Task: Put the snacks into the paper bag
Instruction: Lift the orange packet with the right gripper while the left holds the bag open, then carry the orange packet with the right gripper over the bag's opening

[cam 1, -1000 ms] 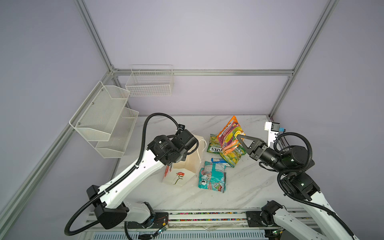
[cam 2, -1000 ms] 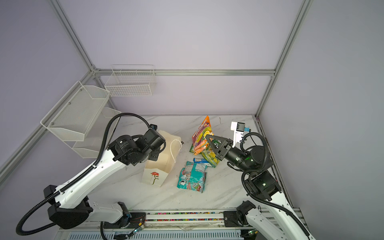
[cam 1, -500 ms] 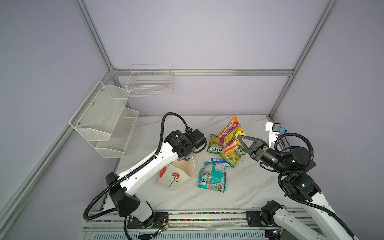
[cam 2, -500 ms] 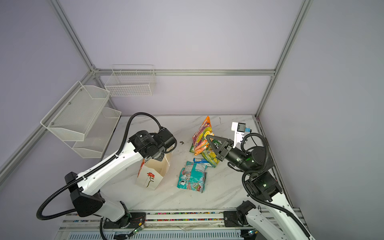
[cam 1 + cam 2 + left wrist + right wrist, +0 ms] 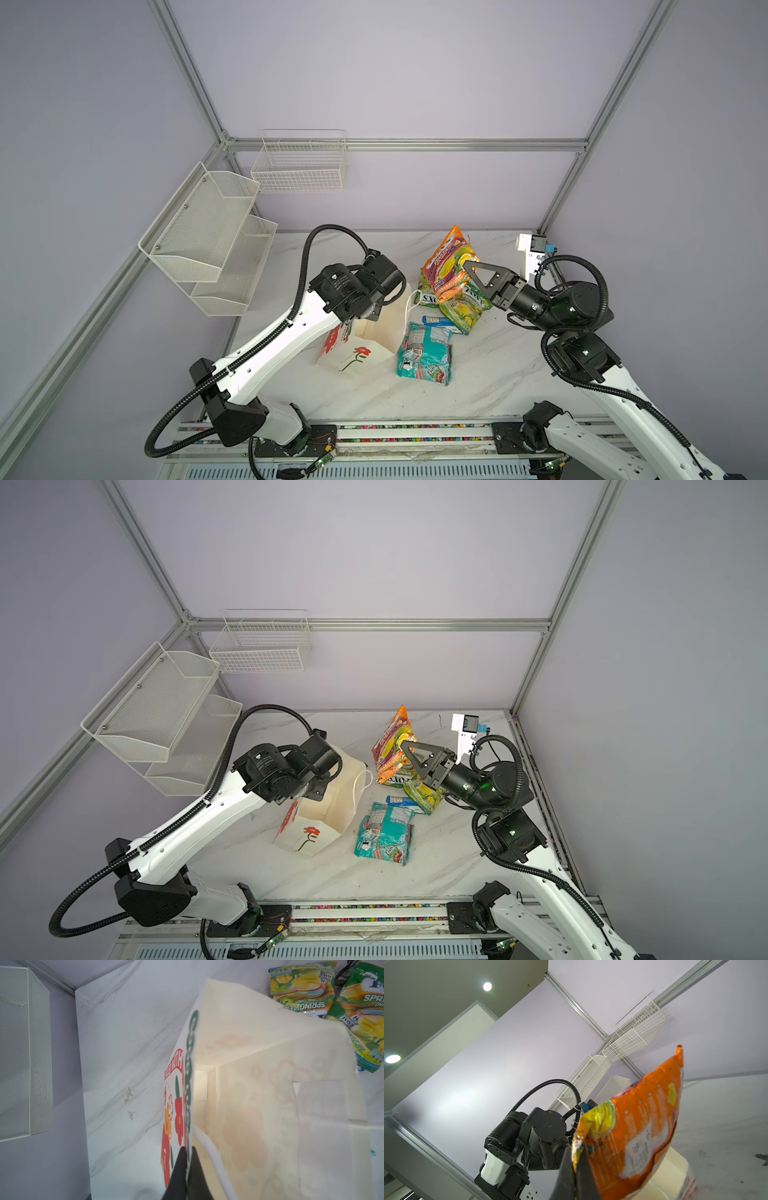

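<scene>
L gripper (image 5: 186, 1164): clamped on rim of tall white matte paper bag (image 5: 259, 1105), red flower print.
R gripper (image 5: 574, 1172): pinching edge of crinkled glossy orange packet (image 5: 639, 1126).

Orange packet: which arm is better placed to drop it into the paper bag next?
Right. The right gripper is shut on the orange packet, held up beside the paper bag. The left gripper pinches the bag's rim, propping it open, so it is occupied.
</scene>
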{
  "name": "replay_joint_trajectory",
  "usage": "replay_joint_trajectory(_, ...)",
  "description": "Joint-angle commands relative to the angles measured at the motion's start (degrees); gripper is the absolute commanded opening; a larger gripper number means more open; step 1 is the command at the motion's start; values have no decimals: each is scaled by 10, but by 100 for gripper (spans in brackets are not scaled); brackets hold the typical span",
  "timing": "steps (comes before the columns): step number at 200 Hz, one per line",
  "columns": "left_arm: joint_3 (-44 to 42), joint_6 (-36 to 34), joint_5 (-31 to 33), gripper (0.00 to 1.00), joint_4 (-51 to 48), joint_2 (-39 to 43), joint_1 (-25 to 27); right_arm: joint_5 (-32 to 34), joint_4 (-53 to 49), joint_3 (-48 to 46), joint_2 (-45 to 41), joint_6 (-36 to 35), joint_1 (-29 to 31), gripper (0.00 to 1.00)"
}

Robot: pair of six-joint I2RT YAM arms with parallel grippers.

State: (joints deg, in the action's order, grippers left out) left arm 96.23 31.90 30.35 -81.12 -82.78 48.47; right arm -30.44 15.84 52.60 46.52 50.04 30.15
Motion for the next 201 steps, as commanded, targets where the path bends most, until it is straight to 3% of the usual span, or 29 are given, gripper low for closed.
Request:
replay_joint_trajectory(1,-13,17,-13,2,30,13,3,-26,102,6,3,38,0,0)
replay_joint_trajectory(120,-27,22,-22,2,46,11,3,-60,88,18,37,40,26,0)
replay_joint_trajectory(201,-27,23,-14,2,46,12,2,-37,-25,3,34,-14,75,0)
